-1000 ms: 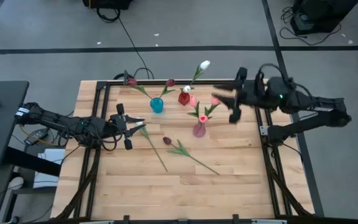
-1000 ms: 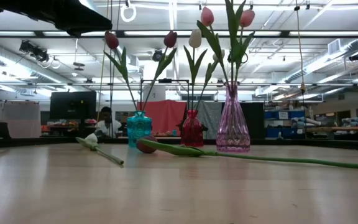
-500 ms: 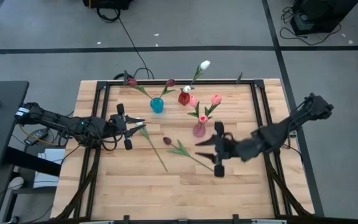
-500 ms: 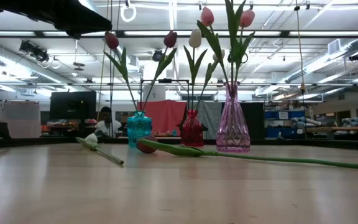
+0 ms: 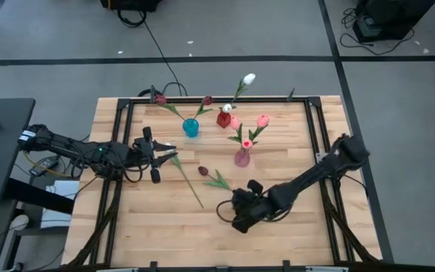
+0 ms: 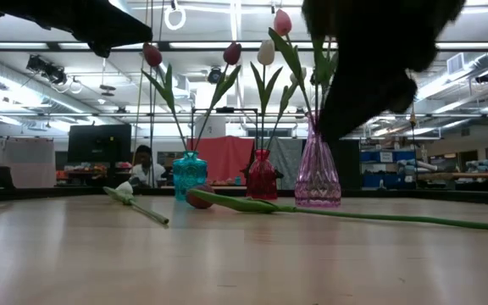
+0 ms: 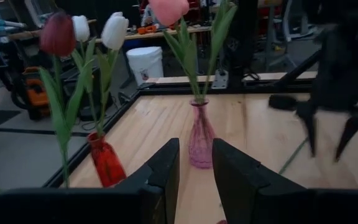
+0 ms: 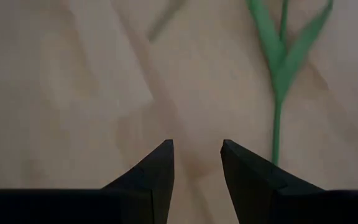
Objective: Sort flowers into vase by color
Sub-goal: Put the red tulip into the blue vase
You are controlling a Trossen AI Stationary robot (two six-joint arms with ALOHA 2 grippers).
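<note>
Reaching low over the middle of the table [image 5: 293, 234], the right gripper [image 5: 229, 215] has its fingers [image 8: 154, 171] spread with bare wood between them, pinching nothing. The green stem and leaves of a lying maroon flower [image 5: 203, 171] run just beside those fingers, apart from them. A second loose flower, the white one [image 5: 174, 155], lies with its head near the left gripper [image 5: 165, 160] and its stem slanting toward the table's front. The left gripper waits by the left edge, its fingers [image 7: 166, 171] parted a little and holding nothing.

Three vases stand close together toward the far edge: a blue vase [image 5: 191, 128] holding maroon flowers, a red vase [image 5: 223, 119] holding white ones, and a pink vase [image 5: 242, 157] holding pink ones. The table near the front edge is open wood, and so is the strip along the right edge beside the right arm.
</note>
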